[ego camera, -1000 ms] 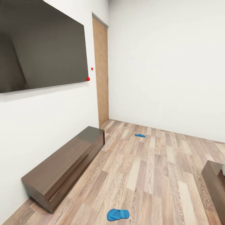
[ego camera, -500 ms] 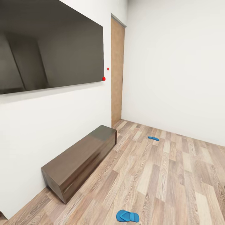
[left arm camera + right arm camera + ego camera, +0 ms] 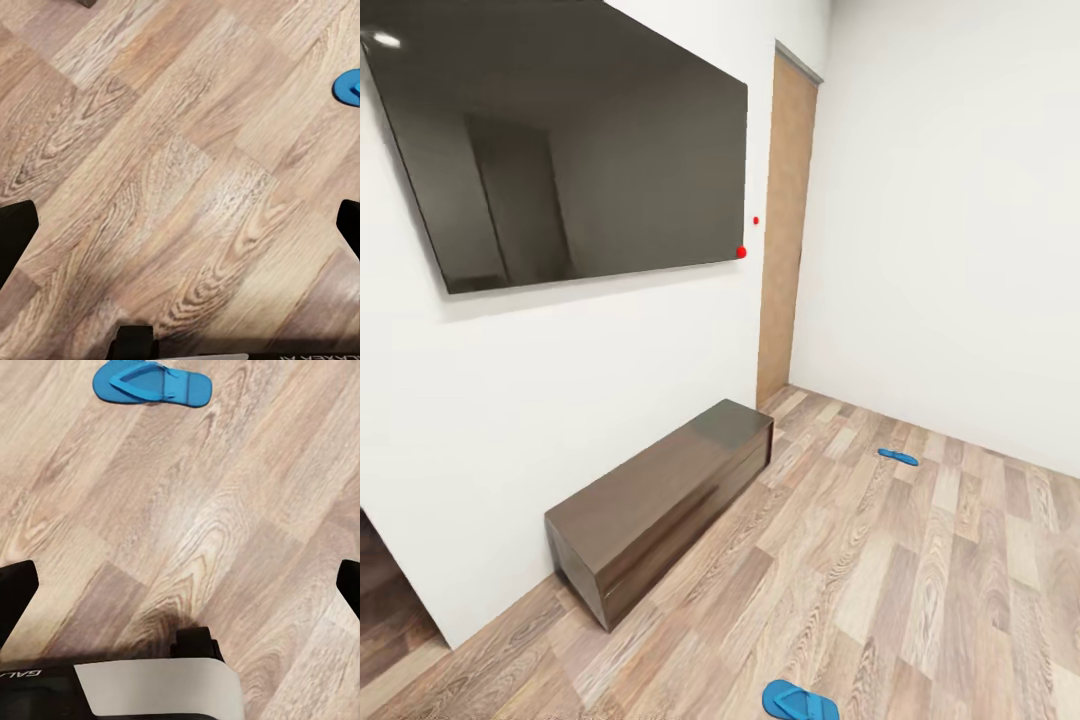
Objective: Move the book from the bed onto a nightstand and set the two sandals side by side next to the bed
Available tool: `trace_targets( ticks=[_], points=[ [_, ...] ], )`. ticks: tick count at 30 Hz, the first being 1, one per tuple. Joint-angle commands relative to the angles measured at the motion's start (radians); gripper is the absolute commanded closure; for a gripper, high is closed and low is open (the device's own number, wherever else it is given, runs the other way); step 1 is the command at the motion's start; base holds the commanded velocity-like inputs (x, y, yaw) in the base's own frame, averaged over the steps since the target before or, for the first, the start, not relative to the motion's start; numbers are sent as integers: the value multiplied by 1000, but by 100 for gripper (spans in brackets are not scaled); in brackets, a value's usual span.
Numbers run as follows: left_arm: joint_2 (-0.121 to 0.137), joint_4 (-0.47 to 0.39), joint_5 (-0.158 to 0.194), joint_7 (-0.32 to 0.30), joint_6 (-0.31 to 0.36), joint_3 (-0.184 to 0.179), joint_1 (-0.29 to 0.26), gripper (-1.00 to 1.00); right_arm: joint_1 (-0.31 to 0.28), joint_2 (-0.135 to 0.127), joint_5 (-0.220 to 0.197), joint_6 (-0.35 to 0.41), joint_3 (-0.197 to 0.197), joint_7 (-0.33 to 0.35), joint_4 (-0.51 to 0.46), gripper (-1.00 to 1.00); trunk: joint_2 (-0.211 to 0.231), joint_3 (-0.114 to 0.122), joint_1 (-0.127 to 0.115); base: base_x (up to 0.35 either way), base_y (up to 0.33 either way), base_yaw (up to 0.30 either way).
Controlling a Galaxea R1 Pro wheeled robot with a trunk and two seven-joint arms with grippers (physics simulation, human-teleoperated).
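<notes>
Two bright blue sandals lie apart on the wood-plank floor. The near sandal [image 3: 800, 702] is at the head view's lower edge, the far sandal [image 3: 898, 457] close to the back wall. In the right wrist view a sandal [image 3: 152, 384] lies flat on the planks ahead of my right gripper [image 3: 180, 589], which is open and empty. My left gripper [image 3: 180, 229] is open too, over bare floor, with the rounded end of a sandal [image 3: 348, 86] at the picture's edge. The book, the bed and the nightstands are out of view.
A long low dark cabinet [image 3: 660, 490] stands against the left wall under a large wall-mounted dark screen [image 3: 580, 140]. A closed wooden door [image 3: 785, 230] is in the far corner. A wall end and a darker floor [image 3: 385, 600] show at lower left.
The camera has turned left, so the whole picture has slid right and the bed frame's corner has left the right edge. The sandals lie where they were.
</notes>
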Motion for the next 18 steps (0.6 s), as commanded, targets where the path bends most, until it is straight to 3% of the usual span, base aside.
trace_targets(
  ticks=[1, 18],
  points=[
    [-1, 0, -1, 0, -2, 2, 0, -100, 0, 0, 0, -2, -2, 0, 0, -100, 0, -1, 0, 0, 0, 293],
    [-1, 0, -1, -1, -2, 0, 0, -100, 0, 1, 5, -2, -1, -3, 0, -100, 0, -1, 0, 0, 0, 293]
  ],
)
